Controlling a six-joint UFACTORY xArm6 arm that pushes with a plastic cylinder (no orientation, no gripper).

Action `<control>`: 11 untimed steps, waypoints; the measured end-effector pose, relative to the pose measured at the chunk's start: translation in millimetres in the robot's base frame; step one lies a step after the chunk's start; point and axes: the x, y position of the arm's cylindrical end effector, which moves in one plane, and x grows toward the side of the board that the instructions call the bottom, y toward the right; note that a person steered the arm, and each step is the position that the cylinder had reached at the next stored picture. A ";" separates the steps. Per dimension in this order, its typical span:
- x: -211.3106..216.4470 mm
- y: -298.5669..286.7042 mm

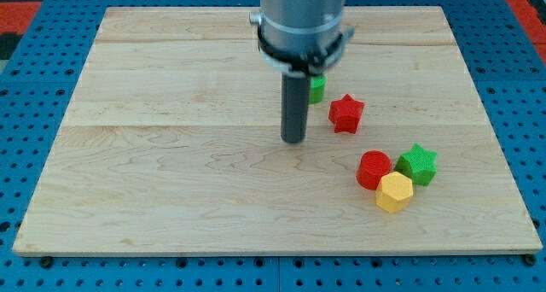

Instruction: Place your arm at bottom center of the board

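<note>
My tip [293, 140] rests on the wooden board [171, 155] a little to the view's right of the board's middle and roughly halfway between its top and bottom edges; it is a bare rod end with nothing to open or close, and it touches no block. The dark rod rises straight up into the grey cylindrical arm housing [300, 23] at the view's top. The bottom centre of the board, the spot named in the task, lies well below the tip towards the view's bottom edge, and slightly to the view's left of it. Closest to the tip is a green block [317, 89], just up and to the view's right, partly hidden behind the rod so its shape cannot be made out. Further to the view's right, near but apart from the tip, sits a red star-shaped block [346, 113]. Lower and to the view's right lies a cluster of three pressed together: a red rounded block [373, 168], a green star-shaped block [418, 164] beside it, and a yellow hexagonal block [394, 192] just below and between them. The board lies on a blue perforated surface [34, 113].
</note>
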 end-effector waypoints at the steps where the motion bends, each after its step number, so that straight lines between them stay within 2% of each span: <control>1: -44.0 -77.4; 2: -90.7 -137.3; 3: -137.1 -158.9; 4: -162.7 -165.6; 6: -173.3 -183.3; 7: -141.5 -202.2; 8: -108.3 -179.3; 9: -120.4 -174.1; 10: -57.5 -188.6; 11: 49.9 -179.0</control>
